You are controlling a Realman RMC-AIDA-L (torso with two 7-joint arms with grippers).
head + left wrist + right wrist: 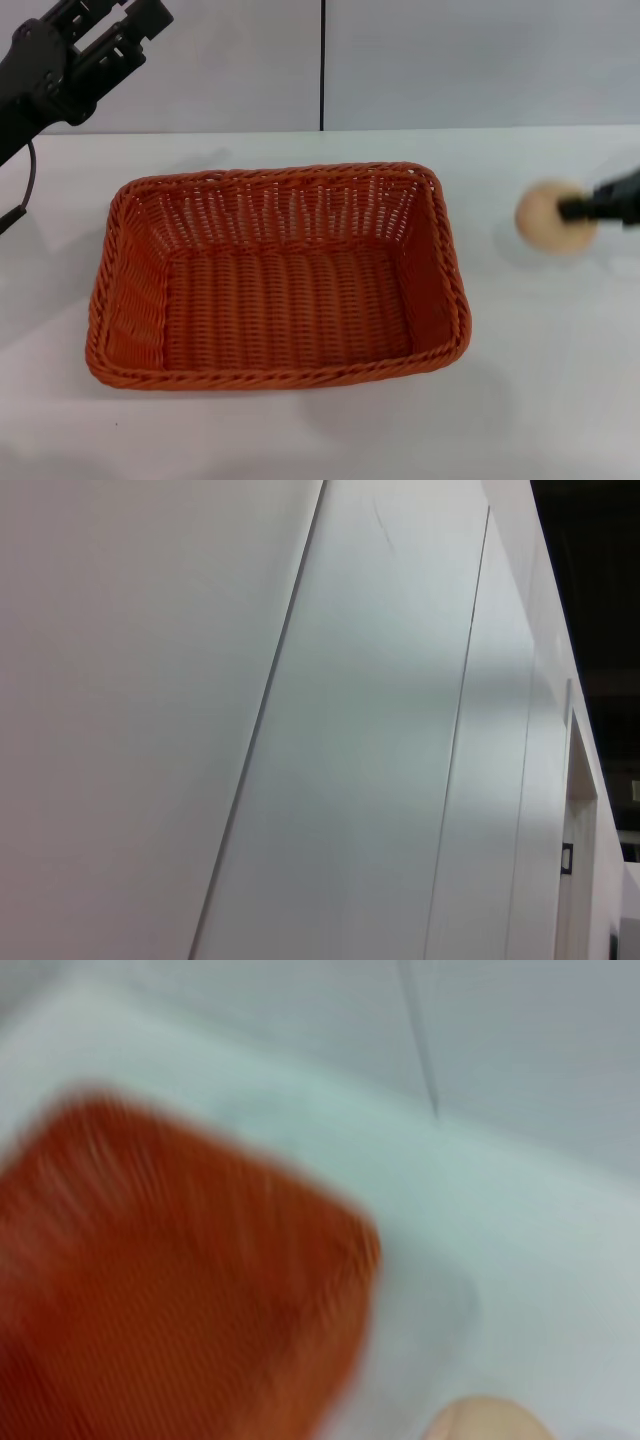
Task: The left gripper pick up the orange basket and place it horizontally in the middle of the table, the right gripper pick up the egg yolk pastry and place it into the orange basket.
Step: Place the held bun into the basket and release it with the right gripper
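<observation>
The orange basket [278, 280] sits lengthwise mid-tabletop [540, 400]. At right, the right gripper [580, 209] is clamped on the egg yolk pastry [545, 216], apart from the basket. The left gripper [110, 40] hangs far left, open, holding nothing.

Even bright light is falling; orange basket [275, 285] is casting soft shadows on surface [540, 400]; right wrist view is smearing heavily.

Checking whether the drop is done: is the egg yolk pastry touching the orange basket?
Apart. The head view shows bare white table between the egg yolk pastry, at the right gripper, and the orange basket rim.
</observation>
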